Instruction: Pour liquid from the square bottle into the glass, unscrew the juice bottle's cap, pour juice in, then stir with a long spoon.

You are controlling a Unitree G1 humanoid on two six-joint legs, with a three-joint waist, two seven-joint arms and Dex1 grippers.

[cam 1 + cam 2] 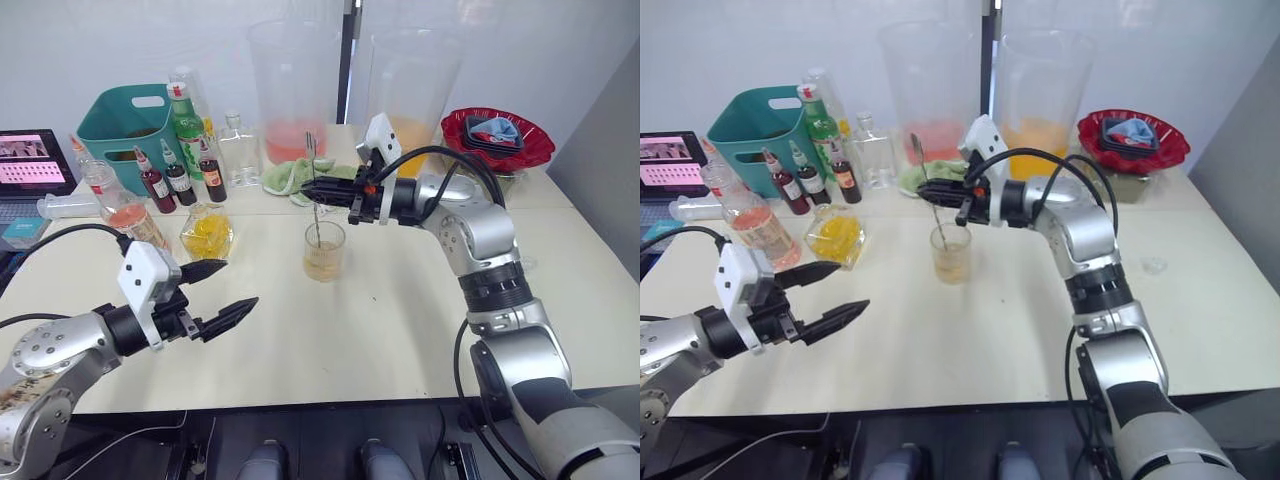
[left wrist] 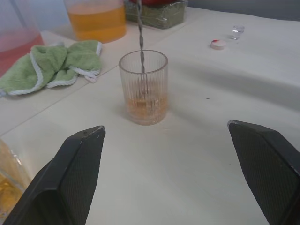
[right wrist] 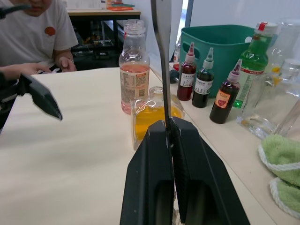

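On the pale table, two big clear pitchers stood at the back beside a teal basket and a red bowl. Near the table's left edge the juice bottle stood uncapped, with the square bottle of yellow liquid just beside it. At mid-table stood the glass, holding a little pale orange drink. The right gripper hovered above the glass, its fingers pressed tight on the long spoon, which stood upright with its lower end inside the glass. The left gripper hung low over the table's front left, fingers spread wide and empty. A green cloth lay behind the glass. The cap lay on the table, well apart from the glass.
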